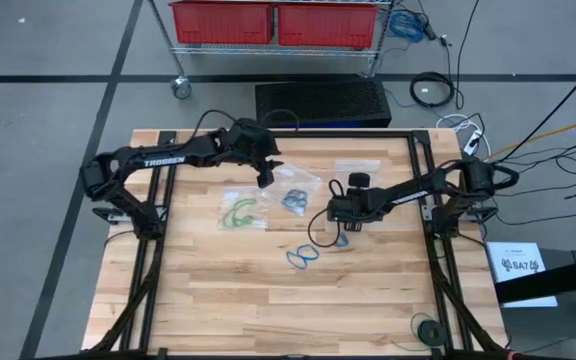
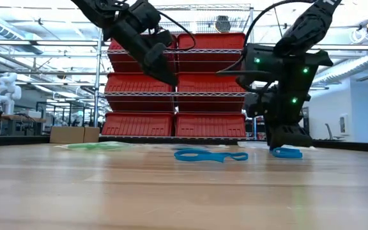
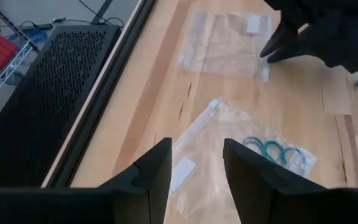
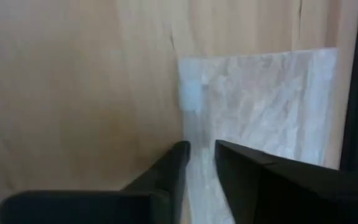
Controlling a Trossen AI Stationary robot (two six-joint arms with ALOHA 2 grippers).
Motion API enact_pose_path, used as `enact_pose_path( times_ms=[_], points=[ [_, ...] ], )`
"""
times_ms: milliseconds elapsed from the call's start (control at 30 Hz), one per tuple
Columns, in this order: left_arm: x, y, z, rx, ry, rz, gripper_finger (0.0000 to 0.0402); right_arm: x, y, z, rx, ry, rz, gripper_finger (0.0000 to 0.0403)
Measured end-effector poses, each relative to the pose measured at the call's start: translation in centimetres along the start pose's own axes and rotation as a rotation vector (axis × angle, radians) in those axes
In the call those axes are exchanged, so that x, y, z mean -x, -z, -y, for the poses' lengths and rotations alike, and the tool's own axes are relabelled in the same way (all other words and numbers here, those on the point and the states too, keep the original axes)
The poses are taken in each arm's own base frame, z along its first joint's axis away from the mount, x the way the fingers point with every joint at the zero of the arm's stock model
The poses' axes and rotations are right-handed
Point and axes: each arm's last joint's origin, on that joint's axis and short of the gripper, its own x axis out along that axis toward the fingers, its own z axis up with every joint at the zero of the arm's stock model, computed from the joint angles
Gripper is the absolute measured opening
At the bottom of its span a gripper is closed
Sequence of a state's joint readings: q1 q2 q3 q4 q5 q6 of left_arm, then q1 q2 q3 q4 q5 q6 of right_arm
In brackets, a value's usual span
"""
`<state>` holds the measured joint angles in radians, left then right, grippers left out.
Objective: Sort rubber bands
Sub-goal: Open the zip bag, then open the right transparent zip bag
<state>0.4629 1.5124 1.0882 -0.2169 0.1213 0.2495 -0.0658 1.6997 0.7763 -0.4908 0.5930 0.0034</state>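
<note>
I am looking across a pale wooden table [image 1: 218,300] set in a workshop, with a wire rack of red bins [image 2: 171,83] behind it and a black perforated box [image 1: 323,100] just off the far edge. Three clear flat bags lie on the wood so that each colour gets its own: one bag [image 1: 241,210] already holds the green rubber bands [image 1: 236,212], a second bag [image 3: 229,143] near the middle holds the teal rubber bands [image 3: 269,148], and a third bag [image 3: 225,43] lies empty toward the far right. The left gripper [image 3: 194,165] hangs above the teal bag with its fingers spread and nothing between them, which I take as a fresh drop-off there. The bright blue rubber bands [image 2: 209,155] sit loose on bare wood nearer the front, apart from every bag, so I judge they are the lot left to sort. The right gripper [image 2: 286,137] is down at the table beside another blue rubber band [image 2: 287,152]; its fingers stand close together, but I cannot tell whether they have anything pinched. In its wrist view the empty bag lies straight ahead, likely the blue bands' destination.
</note>
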Motion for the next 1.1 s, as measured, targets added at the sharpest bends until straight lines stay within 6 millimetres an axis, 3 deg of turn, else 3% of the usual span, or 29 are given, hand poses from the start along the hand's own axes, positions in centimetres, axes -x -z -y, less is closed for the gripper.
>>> enact_pose_path(
  times_ms=[100,367,500,867,1000,1100],
  points=[
    [0.2,0.0,0.0,0.0,0.001,-0.004,0.015,0.6,0.1,0.3,-0.003,-0.028,0.02,0.001],
    [0.2,0.0,0.1,0.0,0.004,-0.008,0.015,4.6,0.2,1.8,-0.126,-0.118,0.172,0.0003],
    [0.2,0.1,0.1,0.005,0.016,-0.01,0.015,5.3,0.4,1.8,-0.145,-0.122,0.187,0.0024],
    [0.2,0.2,0.8,-0.003,0.041,-0.036,0.015,2.0,-0.4,0.6,-0.154,-0.054,0.1,0.0209],
    [0.2,0.2,0.8,-0.002,0.044,-0.04,0.015,0.1,-0.4,1.0,-0.181,0.013,0.036,0.0229],
    [0.2,0.3,0.8,-0.001,0.045,-0.042,0.015,-1.1,-0.3,1.0,-0.157,0.015,-0.011,0.0211]
  ],
)
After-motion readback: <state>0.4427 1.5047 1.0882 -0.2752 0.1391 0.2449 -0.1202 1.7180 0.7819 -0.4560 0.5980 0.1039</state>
